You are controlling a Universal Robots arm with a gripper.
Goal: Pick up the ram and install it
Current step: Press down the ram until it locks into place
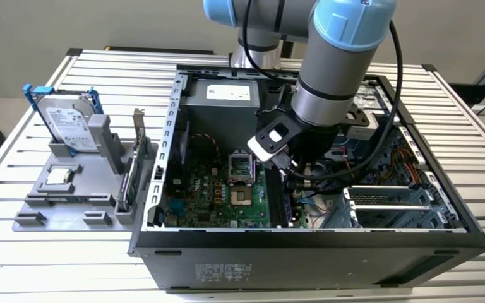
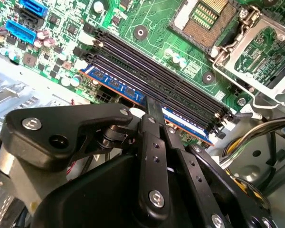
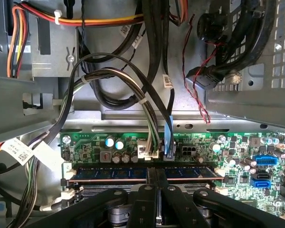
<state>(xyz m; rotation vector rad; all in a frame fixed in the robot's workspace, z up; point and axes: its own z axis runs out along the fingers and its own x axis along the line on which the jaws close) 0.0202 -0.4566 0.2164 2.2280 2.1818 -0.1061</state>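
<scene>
Presently, item: the ram [image 2: 133, 90], a blue-edged stick, is seen seated in the outermost memory slot [image 3: 142, 183] of the motherboard [image 2: 147, 28], inside the computer case [image 1: 310, 243]. It is pinched at its middle by the gripper [image 2: 154, 111], whose fingers [image 3: 152, 178] are closed nearly together on its top edge. Neighbouring black slots lie toward 1 o'clock of it in the second wrist view. Risk, judged: uneven pressing could leave one end unlatched; cables [image 3: 147, 118] nearby could be snagged.
</scene>
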